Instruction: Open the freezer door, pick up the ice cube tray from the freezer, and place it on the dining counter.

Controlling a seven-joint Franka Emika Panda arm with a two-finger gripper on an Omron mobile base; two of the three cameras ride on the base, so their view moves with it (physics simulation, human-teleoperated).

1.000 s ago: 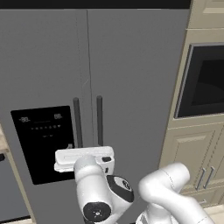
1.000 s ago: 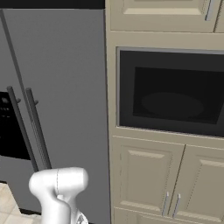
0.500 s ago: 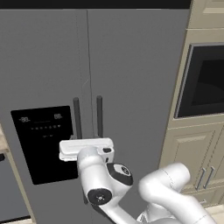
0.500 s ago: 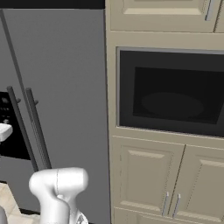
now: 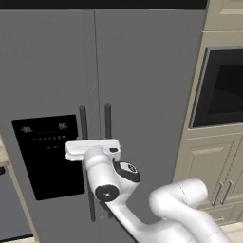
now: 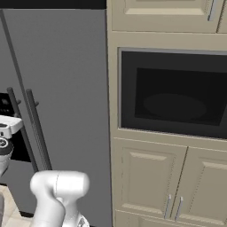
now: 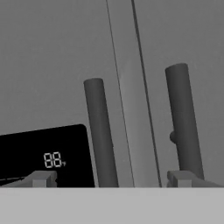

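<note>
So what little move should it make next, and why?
Probably ease forward until the open jaws straddle the long dark bar handle of the narrow grey freezer door with the black panel. That door is shut, and in the hand view the handle stands between the fingertips, not yet gripped.

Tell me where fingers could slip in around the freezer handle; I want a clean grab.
Free: bare door face between the dispenser panel and the freezer handle, and the seam strip between that handle and the other door's handle. The open gripper straddles the freezer door handle. Tight: the two handles stand close together.
</note>
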